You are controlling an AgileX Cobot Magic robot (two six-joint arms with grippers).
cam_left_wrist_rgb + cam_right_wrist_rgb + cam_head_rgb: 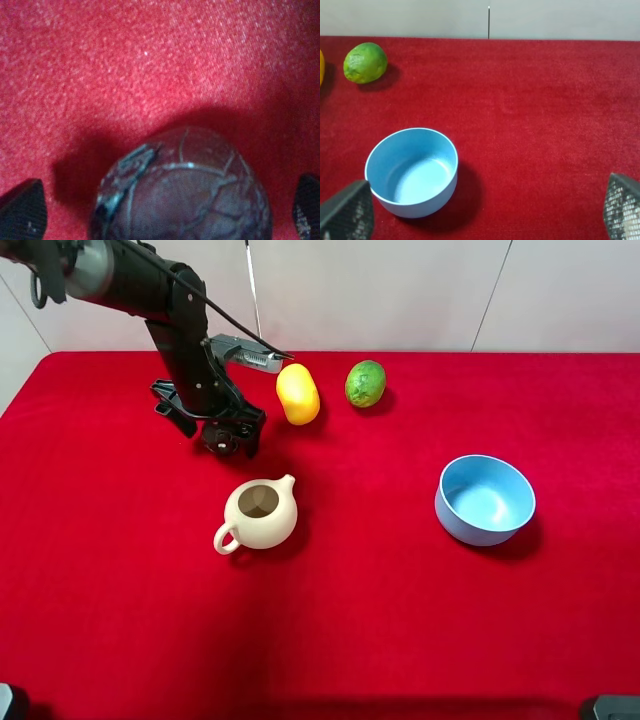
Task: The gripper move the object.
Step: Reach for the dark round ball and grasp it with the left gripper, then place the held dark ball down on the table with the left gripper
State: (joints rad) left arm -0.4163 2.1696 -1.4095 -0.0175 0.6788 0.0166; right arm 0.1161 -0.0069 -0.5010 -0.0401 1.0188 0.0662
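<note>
The object [185, 195], a dark brown-purple round fruit with rough cracked skin and a pale spot, lies on the red cloth and shows at the bottom middle of the left wrist view. My left gripper [165, 210] is open and straddles it, one fingertip [22, 210] on each side, apart from its skin. In the high view the left gripper [215, 430] is down at the cloth, left of the yellow mango, and hides the fruit. My right gripper [485, 215] is open and empty, above the cloth near the blue bowl.
A yellow mango [298, 393] and a green fruit [365, 383] lie at the back. A cream teapot [259, 514] stands in front of the left gripper. A blue bowl [485, 500] stands at the right. All rest on the red cloth [400, 620].
</note>
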